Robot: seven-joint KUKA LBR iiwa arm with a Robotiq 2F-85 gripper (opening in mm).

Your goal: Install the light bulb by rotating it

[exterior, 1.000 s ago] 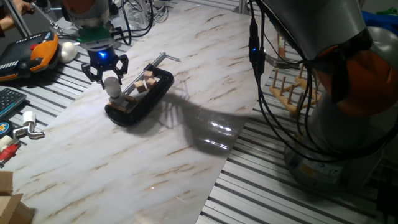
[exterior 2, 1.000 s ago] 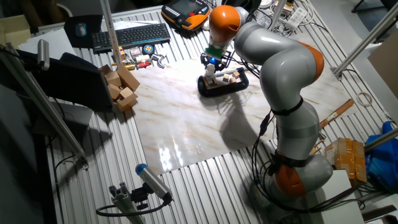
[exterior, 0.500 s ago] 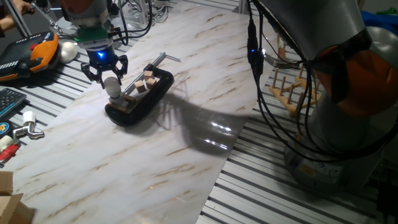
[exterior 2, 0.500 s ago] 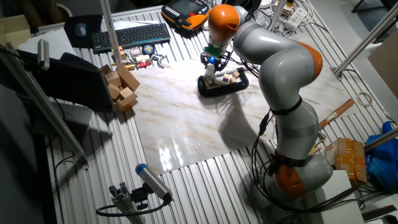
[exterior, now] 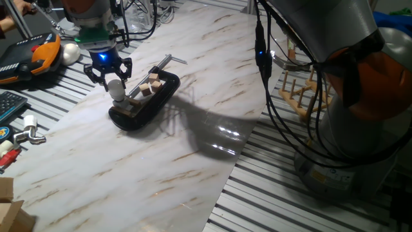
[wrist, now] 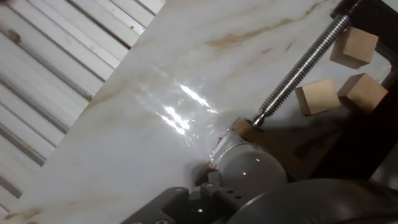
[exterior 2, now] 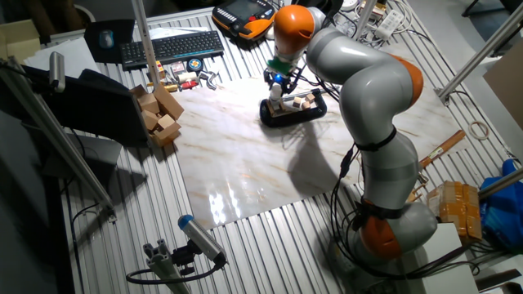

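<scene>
frosted white globe bulb (exterior: 115,87): upright at near end of black C-clamp (exterior: 164,96), i see grey base down
gripper (exterior: 111,76): fingers clasp the bulb
wooden blocks (wrist: 339,71): beside threaded rod (wrist: 301,66)

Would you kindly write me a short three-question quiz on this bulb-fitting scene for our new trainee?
1. True or false: the tool is closed around the light bulb, which stands upright at one end of the black C-clamp.
2. Which runs through the clamp beside the wooden blocks? A) a threaded metal rod B) a screwdriver C) a spoon
3. Fill in: the clamp rests on a ____-patterned board.

Key: 1 true; 2 A; 3 marble.
</scene>
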